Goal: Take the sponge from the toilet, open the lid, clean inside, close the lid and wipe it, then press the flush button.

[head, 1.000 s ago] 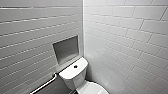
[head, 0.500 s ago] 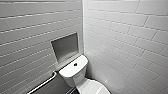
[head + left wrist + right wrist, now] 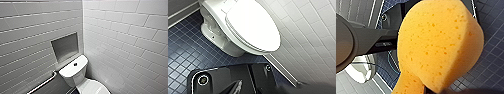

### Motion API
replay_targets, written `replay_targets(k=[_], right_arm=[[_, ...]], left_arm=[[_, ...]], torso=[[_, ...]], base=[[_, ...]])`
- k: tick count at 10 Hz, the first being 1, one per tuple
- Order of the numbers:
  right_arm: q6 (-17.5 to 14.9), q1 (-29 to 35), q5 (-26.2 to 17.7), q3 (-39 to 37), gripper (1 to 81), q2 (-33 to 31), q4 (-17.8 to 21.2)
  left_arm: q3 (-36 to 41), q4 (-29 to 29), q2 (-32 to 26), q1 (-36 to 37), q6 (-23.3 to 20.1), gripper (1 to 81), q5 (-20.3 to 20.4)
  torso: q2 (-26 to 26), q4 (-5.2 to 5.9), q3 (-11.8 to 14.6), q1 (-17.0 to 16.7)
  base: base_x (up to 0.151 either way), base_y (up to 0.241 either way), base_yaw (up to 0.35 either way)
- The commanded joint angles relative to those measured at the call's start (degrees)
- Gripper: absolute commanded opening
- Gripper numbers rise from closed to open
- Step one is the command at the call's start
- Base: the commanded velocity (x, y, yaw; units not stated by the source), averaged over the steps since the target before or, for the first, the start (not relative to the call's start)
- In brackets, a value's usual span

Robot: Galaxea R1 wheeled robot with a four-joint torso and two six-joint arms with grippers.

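Lid (image 3: 253,25) closed on toilet (image 3: 73,75), sponge (image 3: 438,45) held in right pincer (image 3: 429,89)

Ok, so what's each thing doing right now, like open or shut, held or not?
lid: down, shut.
sponge: held up in the air over the floor.
flush button: bare, nothing touching it.

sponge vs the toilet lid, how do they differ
The sponge is orange and pitted with pores; the lid is white, smooth and glossy. The sponge is up off the blue floor tiles; the lid lies shut on the bowl. Both have rounded outlines.
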State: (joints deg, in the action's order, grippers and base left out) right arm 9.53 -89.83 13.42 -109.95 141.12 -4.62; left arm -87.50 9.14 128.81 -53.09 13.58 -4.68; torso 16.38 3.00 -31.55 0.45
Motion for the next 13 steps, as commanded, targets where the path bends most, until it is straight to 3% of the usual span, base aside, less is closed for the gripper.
replay_targets(k=[1, 3, 5, 13], right_arm=[[0.13, 0.75, -3.31, 1.5, 1.0, -1.78, -0.65], [0.13, 0.92, -3.31, 1.5, 1.0, -1.51, -0.65], [0.13, 1.01, -3.23, 1.59, 1.0, -1.43, -0.65], [0.13, 0.92, -2.17, 1.76, 1.0, -1.43, -0.57]], left_arm=[[4.36, -0.79, -2.76, 12.07, 4.0, 81.1, -6.66], [5.58, -0.88, -2.5, 17.7, 6.27, 81.1, -7.78], [5.59, -1.06, -1.09, 23.58, 9.01, 81.1, -12.19], [2.09, -0.97, 6.11, 44.16, 18.5, 81.1, -19.13]], torso=[[0.02, 0.0, 0.0, 0.0], [-0.02, 0.0, -0.05, 0.0], [-0.05, 0.0, -0.07, 0.0], [-0.13, 0.0, -8.18, 0.06]], base=[[0.0, 0.0, 0.0], [0.0, 0.0, 0.0], [0.0, 0.0, 0.0], [0.0, 0.0, 0.0]])
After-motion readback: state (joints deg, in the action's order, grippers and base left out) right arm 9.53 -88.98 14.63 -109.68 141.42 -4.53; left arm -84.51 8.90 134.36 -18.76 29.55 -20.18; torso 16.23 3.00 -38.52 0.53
